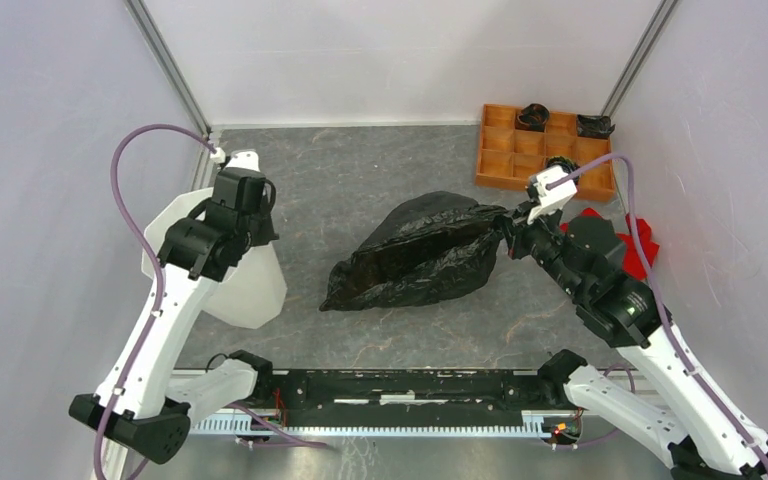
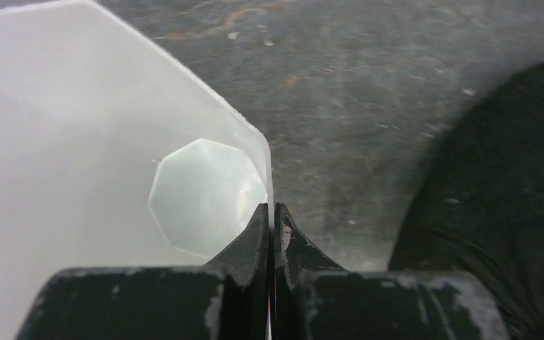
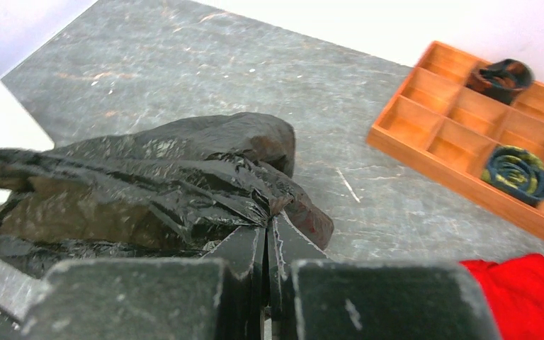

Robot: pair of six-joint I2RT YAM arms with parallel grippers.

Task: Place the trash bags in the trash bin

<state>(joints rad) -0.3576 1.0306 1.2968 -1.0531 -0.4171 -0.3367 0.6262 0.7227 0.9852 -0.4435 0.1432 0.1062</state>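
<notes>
Your left gripper (image 2: pixel 270 216) has its fingers pressed together on the rim of the trash bin (image 2: pixel 78 142), with the thin white wall caught between them. Your right gripper (image 3: pixel 269 228) is likewise clamped, pinching a gathered, twisted fold of the trash bag (image 3: pixel 149 184).

That bag is thin glossy black film, heavily wrinkled and catching highlights along its creases. It lies slumped in a wide, puffy heap at the middle of the table (image 1: pixel 360 170), its right end drawn up to the pinch. The bin is smooth white plastic, slightly translucent, with flat tapering facets and an octagonal floor that you see from the left wrist camera. It sits at the table's left side, well apart from the bag, and your left arm covers its mouth in the overhead view.

Your left arm rises from its base and bends forward over the bin. Your right arm stretches high and diagonally inward, wrist towards the bag.

The tabletop is grey, stone-patterned and matte. At the far right stands an orange compartmented tray (image 3: pixel 425 166) holding dark rolls (image 3: pixel 520 173), and a red cloth (image 3: pixel 531 290) lies near it by your right arm. Plain white walls (image 1: pixel 400 60) enclose the space.
</notes>
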